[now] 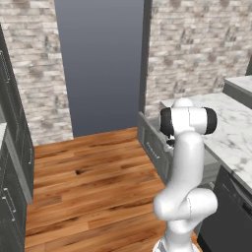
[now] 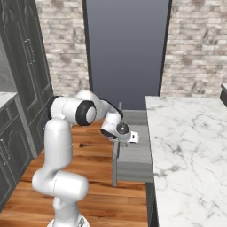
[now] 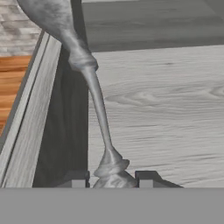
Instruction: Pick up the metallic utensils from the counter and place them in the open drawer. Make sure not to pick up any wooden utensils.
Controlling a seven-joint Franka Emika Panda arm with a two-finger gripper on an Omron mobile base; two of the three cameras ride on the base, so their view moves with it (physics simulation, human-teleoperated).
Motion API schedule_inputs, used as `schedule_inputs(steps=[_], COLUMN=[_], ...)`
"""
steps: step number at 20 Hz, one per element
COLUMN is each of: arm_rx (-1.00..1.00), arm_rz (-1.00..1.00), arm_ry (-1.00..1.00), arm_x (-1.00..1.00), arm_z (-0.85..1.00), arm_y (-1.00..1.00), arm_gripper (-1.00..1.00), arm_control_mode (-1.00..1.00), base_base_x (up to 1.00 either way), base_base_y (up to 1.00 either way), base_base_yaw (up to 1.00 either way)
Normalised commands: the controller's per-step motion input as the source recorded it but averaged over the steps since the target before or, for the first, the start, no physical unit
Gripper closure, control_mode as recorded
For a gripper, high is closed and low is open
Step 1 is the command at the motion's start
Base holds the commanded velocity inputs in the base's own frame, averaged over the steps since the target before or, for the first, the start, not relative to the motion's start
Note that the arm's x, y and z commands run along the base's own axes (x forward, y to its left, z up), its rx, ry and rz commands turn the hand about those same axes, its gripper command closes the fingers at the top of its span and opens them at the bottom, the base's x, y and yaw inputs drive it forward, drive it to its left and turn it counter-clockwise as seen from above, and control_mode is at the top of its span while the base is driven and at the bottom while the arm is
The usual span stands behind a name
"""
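Over the open drawer (image 3: pixel 166 109), the grey metal spoon (image 3: pixel 94 94) is held by its handle end between the nearly closed jaws of the gripper (image 3: pixel 113 178), its long axis pointing straight away, bowl farthest, beside the marble worktop (image 2: pixel 190 146).

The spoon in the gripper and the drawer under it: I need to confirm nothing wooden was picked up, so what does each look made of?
The spoon looks like metal: dull mottled grey all over, thin handle, no wood grain. The gripper is shut on its handle end. The drawer looks like grey-finished wood: pale grain lines run across its floor, matte.
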Motion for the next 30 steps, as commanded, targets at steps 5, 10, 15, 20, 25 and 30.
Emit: schedule_inputs(steps=[5,10,15,20,25,30], arm_rx=[-0.04,-0.05,-0.03,0.0,0.0,0.0], arm_rz=[-0.02,-0.01,0.0,0.0,0.0,0.0], arm_ry=[0.0,0.03,0.15,0.22,0.1,0.06], arm_x=[0.0,0.01,0.03,0.0,-0.01,0.0], arm_z=[-0.42,-0.36,-0.13,0.0,0.33,0.17], arm_y=[1.0,1.0,0.96,0.82,0.27,-0.58], arm_gripper=[1.0,1.0,1.0,1.0,1.0,1.0], arm_control_mode=[-1.0,-1.0,-1.0,-1.0,-1.0,-1.0], base_base_x=[0.0,0.0,0.0,0.0,0.0,0.0], base_base_y=[0.0,0.0,0.0,0.0,0.0,0.0], base_base_yaw=[0.0,0.0,0.0,0.0,0.0,0.0])
